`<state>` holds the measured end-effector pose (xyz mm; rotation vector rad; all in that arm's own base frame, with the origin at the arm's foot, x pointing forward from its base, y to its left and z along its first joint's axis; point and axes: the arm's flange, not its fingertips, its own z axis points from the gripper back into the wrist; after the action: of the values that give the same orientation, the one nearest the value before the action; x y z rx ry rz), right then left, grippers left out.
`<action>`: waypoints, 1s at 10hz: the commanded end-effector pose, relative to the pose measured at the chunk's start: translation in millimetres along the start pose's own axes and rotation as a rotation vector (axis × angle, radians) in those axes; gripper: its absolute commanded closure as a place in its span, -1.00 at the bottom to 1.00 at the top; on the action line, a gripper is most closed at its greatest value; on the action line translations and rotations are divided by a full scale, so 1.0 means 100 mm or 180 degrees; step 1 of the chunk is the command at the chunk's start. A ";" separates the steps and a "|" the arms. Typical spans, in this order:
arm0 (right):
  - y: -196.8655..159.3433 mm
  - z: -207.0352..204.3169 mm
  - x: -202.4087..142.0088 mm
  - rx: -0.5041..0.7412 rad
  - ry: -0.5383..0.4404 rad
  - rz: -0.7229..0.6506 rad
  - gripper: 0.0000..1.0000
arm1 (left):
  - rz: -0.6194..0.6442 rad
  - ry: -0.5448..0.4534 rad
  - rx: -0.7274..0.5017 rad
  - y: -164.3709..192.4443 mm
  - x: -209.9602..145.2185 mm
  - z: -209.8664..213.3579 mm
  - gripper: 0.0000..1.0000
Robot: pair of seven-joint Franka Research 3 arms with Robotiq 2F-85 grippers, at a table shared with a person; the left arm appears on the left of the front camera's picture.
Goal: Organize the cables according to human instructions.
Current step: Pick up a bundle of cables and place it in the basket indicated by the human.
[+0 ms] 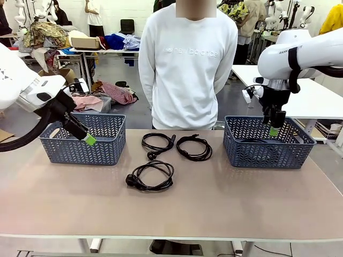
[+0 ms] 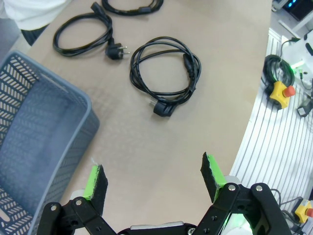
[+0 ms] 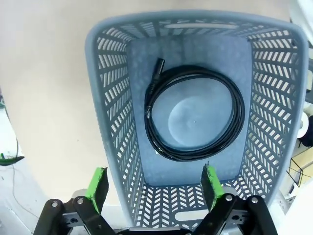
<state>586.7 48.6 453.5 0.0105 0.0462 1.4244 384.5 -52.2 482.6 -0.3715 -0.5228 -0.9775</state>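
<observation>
Three coiled black cables lie on the table's middle: one (image 1: 158, 143) at the back left, one (image 1: 194, 146) at the back right, one (image 1: 151, 176) nearer the front. The left wrist view shows the front coil (image 2: 164, 73) and another coil (image 2: 83, 33) beyond it. A further cable (image 3: 195, 112) lies coiled flat in the bottom of the right basket (image 3: 115, 117). My right gripper (image 3: 153, 183) hangs open above that basket (image 1: 266, 143), empty. My left gripper (image 1: 87, 138) stands open and empty at the left basket's (image 1: 86, 139) near right corner, with bare table under its fingers (image 2: 211, 175).
A person in a white sweatshirt (image 1: 185, 64) stands at the table's far side, between the two baskets. The left basket (image 2: 34, 142) looks empty inside. A yellow stop button (image 2: 279, 93) sits beyond the table edge. The table's front half is bare.
</observation>
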 end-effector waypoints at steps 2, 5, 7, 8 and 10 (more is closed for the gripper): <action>0.34 0.05 0.11 -0.0189 -0.0232 -0.0539 -1.00 | -0.0047 -0.0080 -0.0054 0.01 -0.02 -0.01 -1.00; 0.80 0.09 0.39 -0.0430 -0.0515 -0.0765 -1.00 | -0.0047 -0.0080 -0.0054 0.01 -0.02 -0.01 -1.00; 1.07 0.03 0.57 -0.0509 -0.0726 -0.0783 -1.00 | -0.0047 -0.0080 -0.0054 0.01 -0.02 -0.01 -1.00; 1.18 0.00 0.65 -0.0514 -0.0828 -0.0737 -1.00 | -0.0047 -0.0080 -0.0054 0.01 -0.02 -0.01 -1.00; 1.38 -0.04 0.75 -0.0448 -0.1030 -0.0607 -1.00 | -0.0047 -0.0080 -0.0054 0.01 -0.02 -0.01 -1.00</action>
<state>471.2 146.2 456.3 0.0777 -0.2615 1.2008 384.4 -52.3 482.7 -0.3715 -0.5228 -0.9778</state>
